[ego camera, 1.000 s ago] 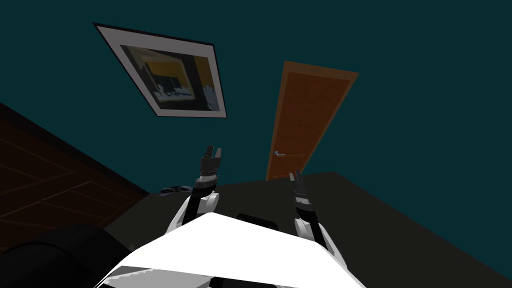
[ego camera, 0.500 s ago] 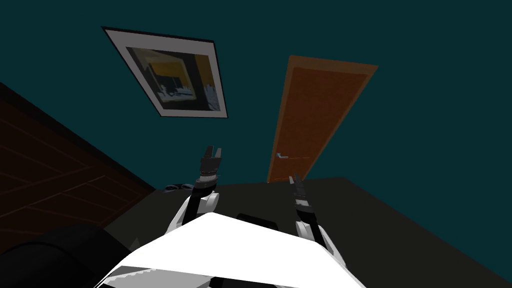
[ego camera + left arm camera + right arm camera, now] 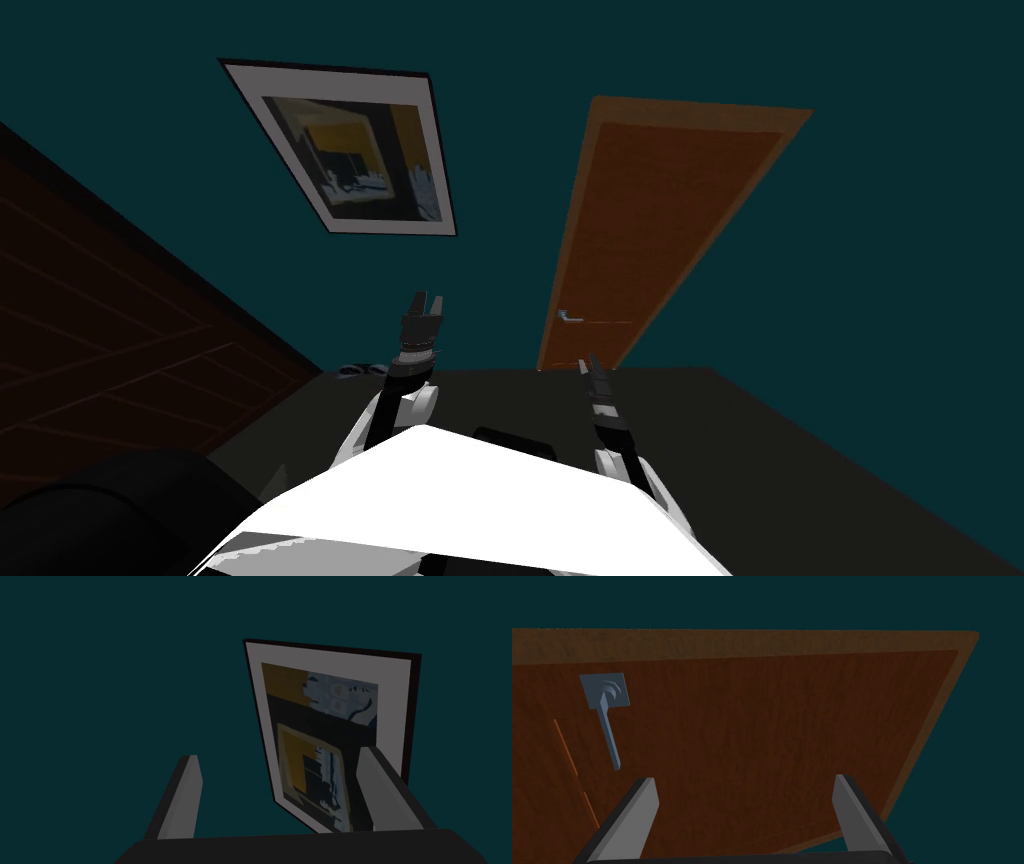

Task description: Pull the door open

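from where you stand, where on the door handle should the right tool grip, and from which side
Probably the slim lever bar, towards its free end, away from the square plate. Come at the door face-on, fingers straddling the bar's thin width. The open right tool must first shift sideways: the bar lies outside its gap.

a room in a home, dimly lit. a deep teal wall carries a large framed picture with a pale mat, and to its right stands a brown wooden interior door with a grey lever handle. the floor is plain and dark.
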